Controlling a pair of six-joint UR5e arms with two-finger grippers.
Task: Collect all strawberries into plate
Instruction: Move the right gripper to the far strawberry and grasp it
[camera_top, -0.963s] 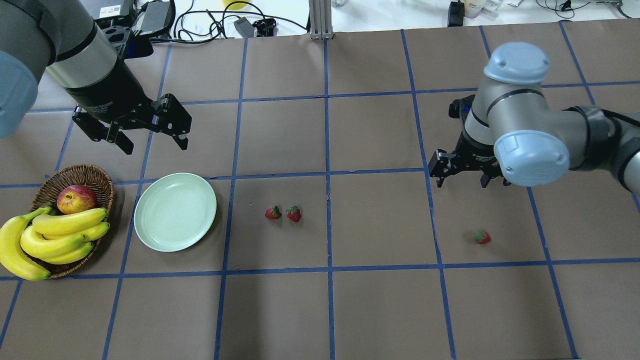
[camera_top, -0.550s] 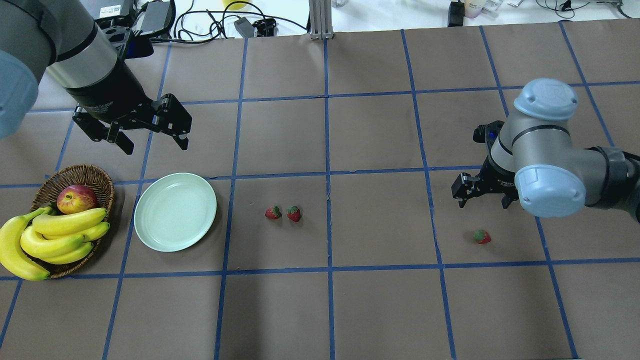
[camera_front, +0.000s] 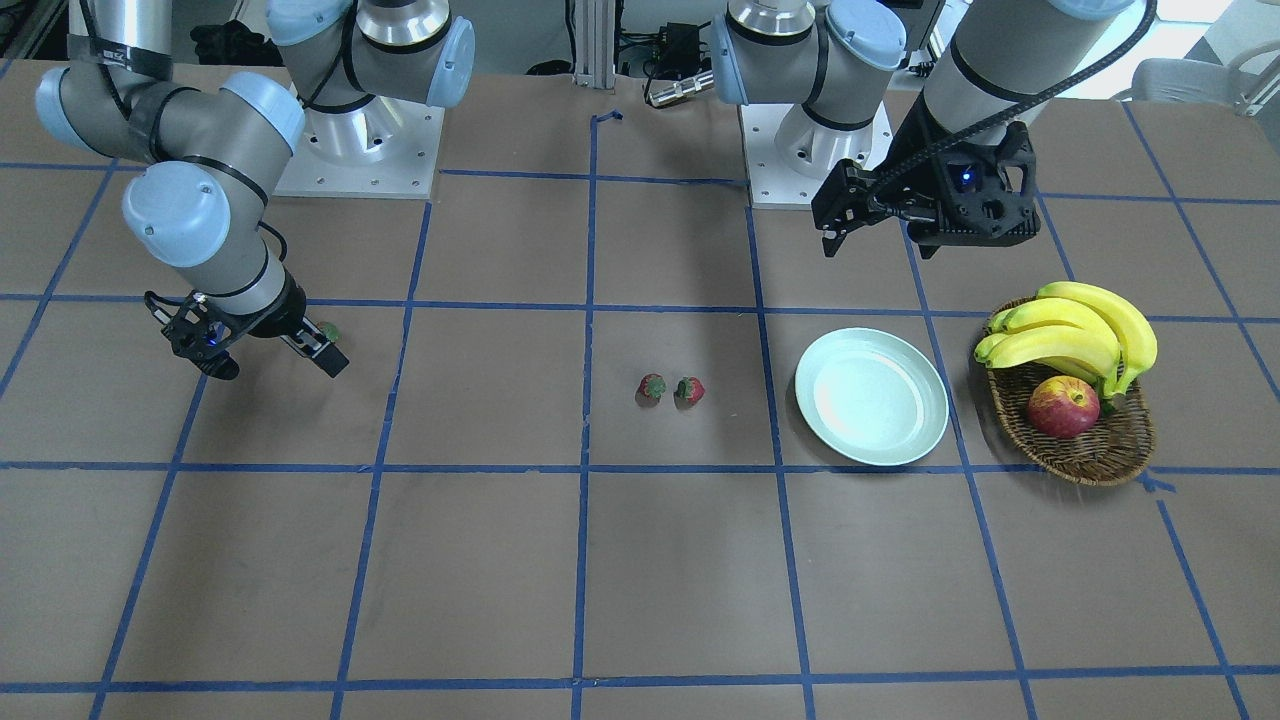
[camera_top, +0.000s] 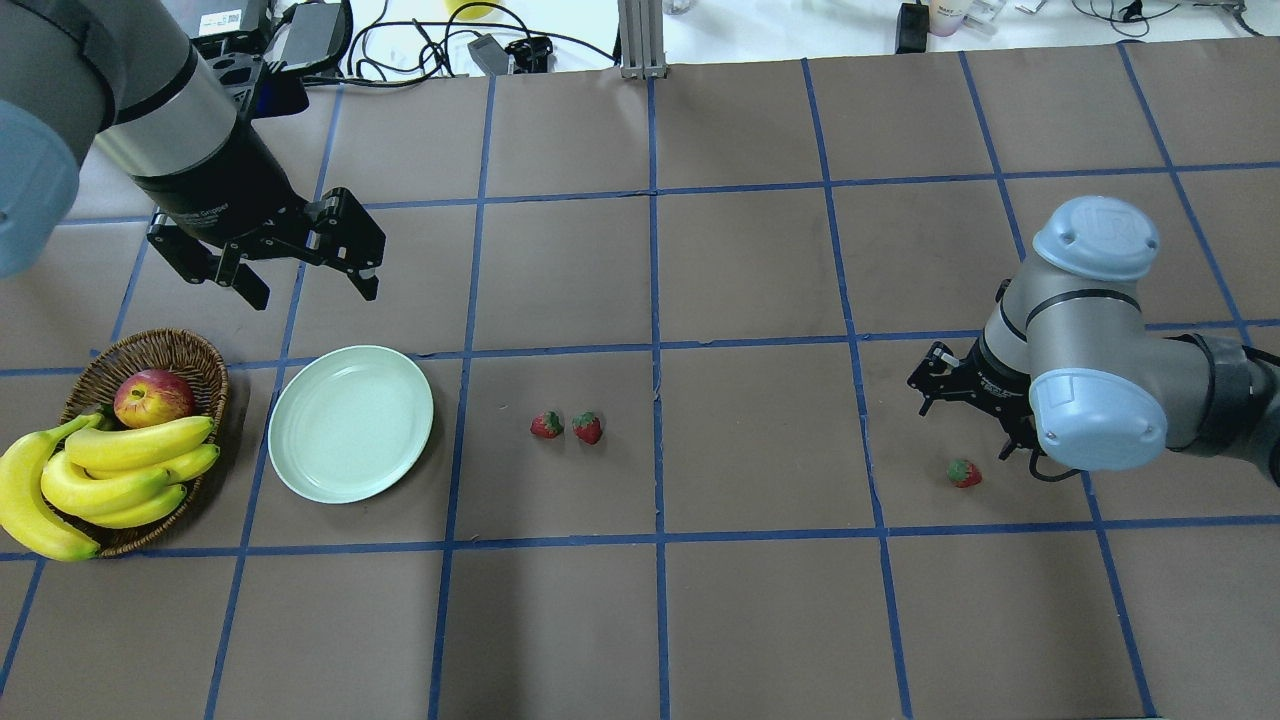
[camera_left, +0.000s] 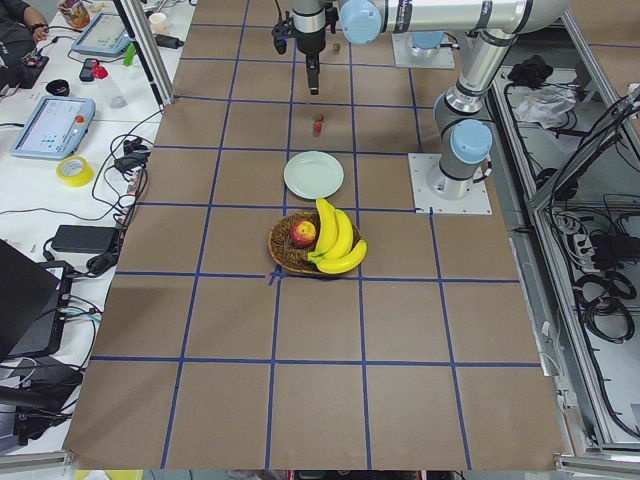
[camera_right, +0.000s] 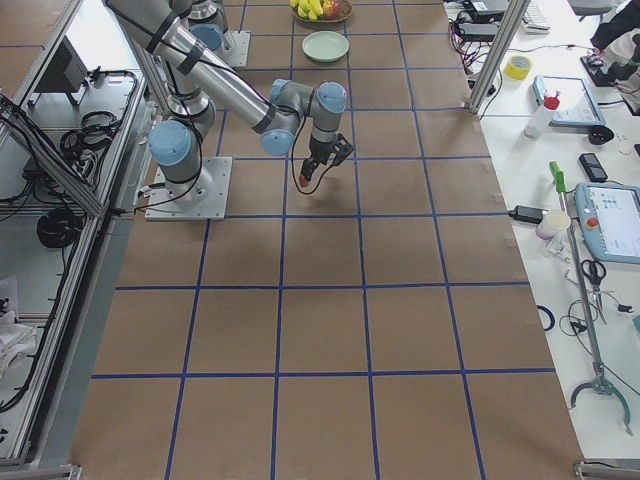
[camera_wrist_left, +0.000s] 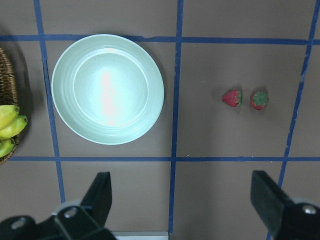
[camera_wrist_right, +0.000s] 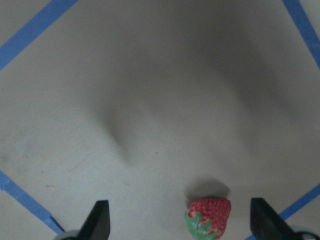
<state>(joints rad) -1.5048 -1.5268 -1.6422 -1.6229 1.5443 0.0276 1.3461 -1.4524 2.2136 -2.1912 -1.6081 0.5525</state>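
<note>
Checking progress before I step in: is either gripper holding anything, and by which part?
Nothing is held: left gripper open, right gripper open above the small red green-capped strawberry.

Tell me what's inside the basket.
The basket holds an apple and a bunch of bananas that overhangs its rim. Whatever lies beneath them is covered.

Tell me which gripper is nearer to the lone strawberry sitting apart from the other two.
Right. The right gripper hangs open close over the lone strawberry, not touching it. The left gripper is far across the table, beyond the plate.
</note>
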